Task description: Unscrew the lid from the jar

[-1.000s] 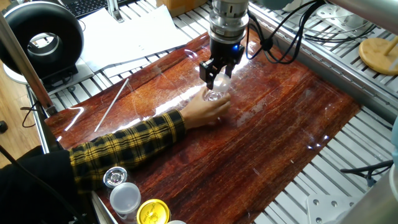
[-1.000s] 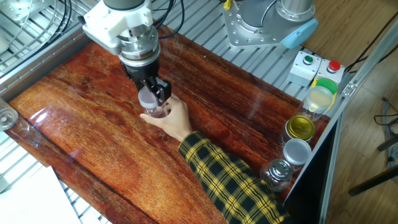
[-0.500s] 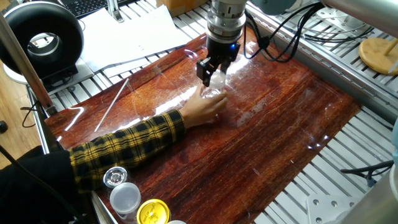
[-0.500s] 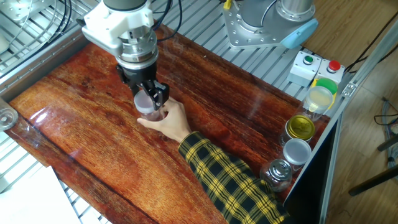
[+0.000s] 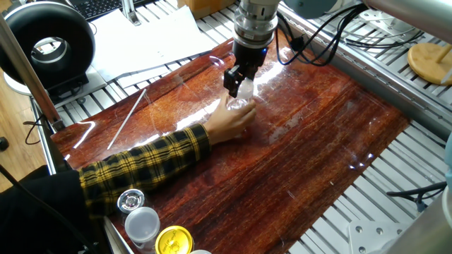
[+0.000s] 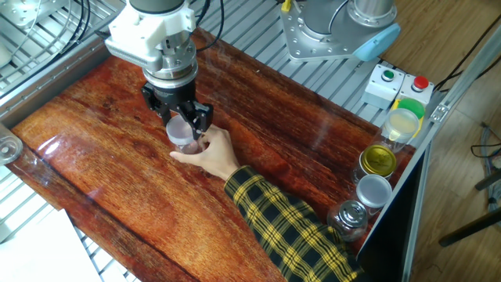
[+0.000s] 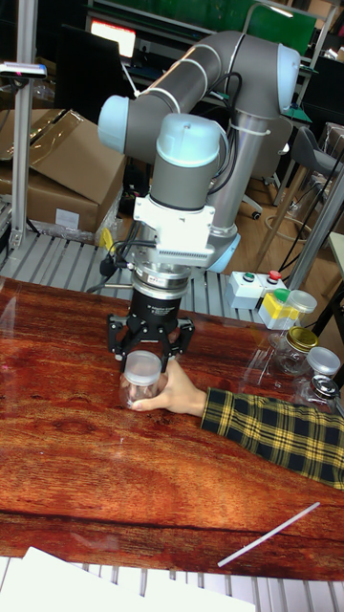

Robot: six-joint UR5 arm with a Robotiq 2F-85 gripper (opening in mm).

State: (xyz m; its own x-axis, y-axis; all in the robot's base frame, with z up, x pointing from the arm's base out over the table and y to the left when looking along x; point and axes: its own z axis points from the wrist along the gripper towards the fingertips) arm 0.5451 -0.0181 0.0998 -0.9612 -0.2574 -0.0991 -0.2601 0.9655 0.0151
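Observation:
A person's hand (image 6: 216,153) steadies the small clear jar (image 7: 132,393) upright on the wooden table (image 6: 102,168). The translucent white lid (image 7: 143,368) sits on top of the jar. My gripper (image 7: 145,366) comes straight down from above and is shut on the lid, one finger on each side. In the other fixed view the lid (image 6: 181,130) shows between the black fingers, with the jar (image 6: 189,146) below it. From one fixed view the gripper (image 5: 240,86) hides only part of the lid, and the rest shows above the jar (image 5: 240,106) and the hand (image 5: 227,125).
The person's plaid-sleeved arm (image 6: 290,227) lies across the table. Other jars stand at the table edge: a yellow-lidded one (image 6: 379,159), a white-lidded one (image 6: 373,190) and a metal-lidded one (image 6: 350,215). A button box (image 6: 398,82) sits beyond them. A thin white rod (image 5: 127,118) lies on the wood.
My gripper has turned about its vertical axis with the lid in its grip. The hand has stayed on the jar.

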